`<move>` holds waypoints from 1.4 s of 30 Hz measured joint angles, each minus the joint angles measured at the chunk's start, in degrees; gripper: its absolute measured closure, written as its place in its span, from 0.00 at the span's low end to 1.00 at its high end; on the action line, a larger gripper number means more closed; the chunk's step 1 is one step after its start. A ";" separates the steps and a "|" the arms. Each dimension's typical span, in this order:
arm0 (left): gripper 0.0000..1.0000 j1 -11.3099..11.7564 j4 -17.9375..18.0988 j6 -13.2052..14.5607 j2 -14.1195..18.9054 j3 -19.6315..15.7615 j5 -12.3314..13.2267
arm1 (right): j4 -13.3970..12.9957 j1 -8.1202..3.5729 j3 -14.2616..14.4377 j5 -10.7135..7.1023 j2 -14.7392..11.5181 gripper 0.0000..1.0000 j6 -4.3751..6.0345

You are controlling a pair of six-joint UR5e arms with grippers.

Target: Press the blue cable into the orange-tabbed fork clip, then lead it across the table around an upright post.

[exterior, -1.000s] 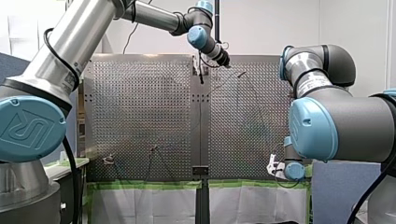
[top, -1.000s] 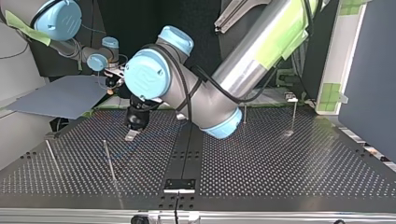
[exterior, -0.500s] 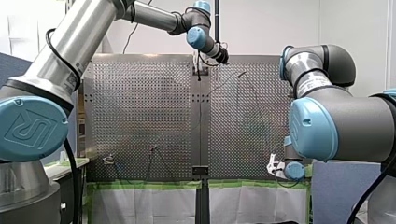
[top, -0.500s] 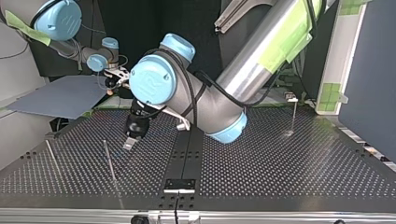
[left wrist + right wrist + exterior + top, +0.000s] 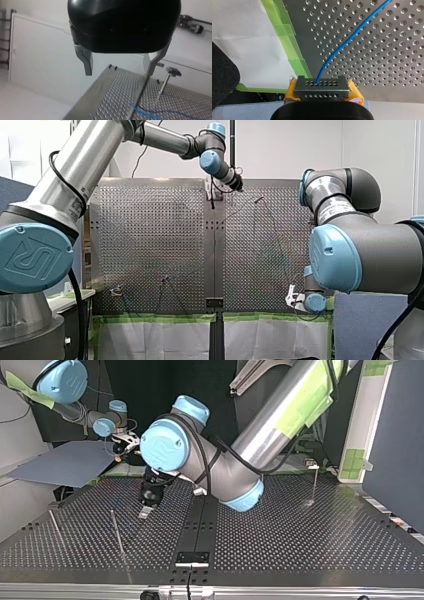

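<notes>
Observe that the left gripper point(image 5: 117, 73) hangs spread and empty (over the perforated table point(image 5: 112, 100)), while the right gripper point(image 5: 321, 86) clamps the blue cable point(image 5: 342, 47)

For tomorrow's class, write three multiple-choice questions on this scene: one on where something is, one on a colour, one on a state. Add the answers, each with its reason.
1. In the right wrist view, where does the blue cable end?
A. Wound round a post
B. Between the right jaws' yellow pads
C. Hanging off the table

2. What colour is the tape along the table's edge?
A. Red
B. Black
C. Green

3. How do the left jaws stand?
A. Open and empty
B. Shut on the cable
C. Shut on a post

Answers:
1 B: the cable runs over the holes straight in between the pads.
2 C: green strips border the perforated plate.
3 A: the left wrist view shows a wide gap between the metal fingers, with nothing in it.
</notes>
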 joint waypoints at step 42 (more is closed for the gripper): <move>0.00 -0.64 0.21 0.52 1.21 -4.81 -5.97 | 0.05 0.47 0.00 -0.11 0.00 1.00 -0.09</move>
